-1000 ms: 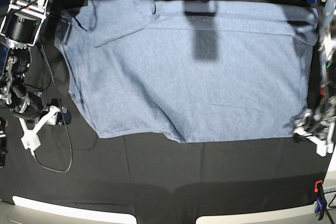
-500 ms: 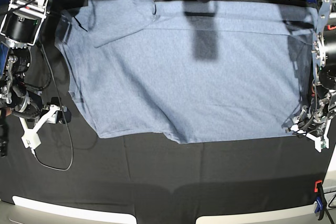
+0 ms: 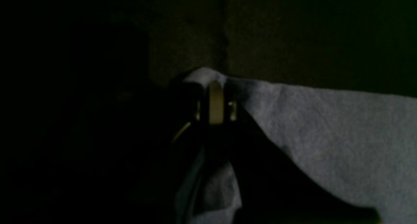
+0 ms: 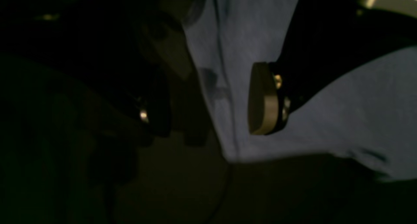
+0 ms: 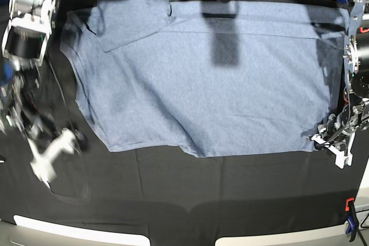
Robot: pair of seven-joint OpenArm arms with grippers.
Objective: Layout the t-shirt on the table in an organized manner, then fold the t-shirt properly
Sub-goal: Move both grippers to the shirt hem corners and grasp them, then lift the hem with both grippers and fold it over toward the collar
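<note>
T-shirt corner pinched in left gripper; right gripper jaws apart

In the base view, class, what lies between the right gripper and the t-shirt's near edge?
Only bare black table: the right gripper hangs apart from the t-shirt, nothing between.

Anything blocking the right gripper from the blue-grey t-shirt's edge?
Nothing visible. In the right wrist view the right gripper is open, one tan pad over the light blue-grey cotton t-shirt, only black table cloth beside it. The left gripper is shut on the shirt's corner.
</note>
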